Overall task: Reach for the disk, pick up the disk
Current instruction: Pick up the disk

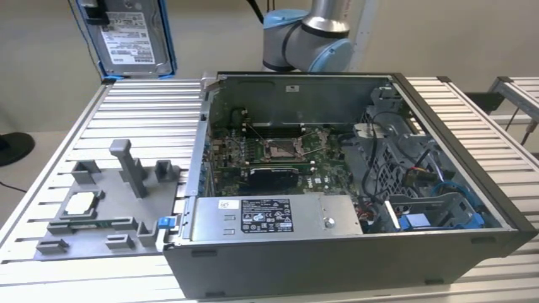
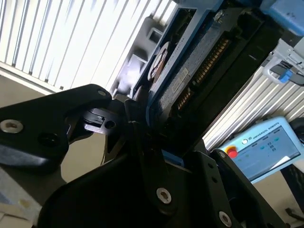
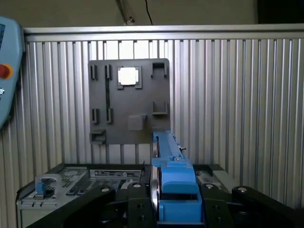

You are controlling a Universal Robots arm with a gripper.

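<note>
Ribbed aluminium tabletop [image 1: 126, 113] lies well below the gripper [image 3: 176, 208], whose black fingers [image 3: 137, 206] are clamped on either side of the disk [image 3: 173, 173], holding it aloft and upright, with the grey fixture plate [image 3: 128, 102] and the open computer case [image 1: 354, 189] below it.

Disk [image 1: 133, 38]: upper end cut off by the exterior view's top edge. In the first wrist view, its near end is hidden inside the clamping claw [image 3: 175, 199]. Arm [image 1: 307, 35]: cut off by the same top edge. Pendant [image 3: 7, 71]: cut by the picture's edge.
</note>
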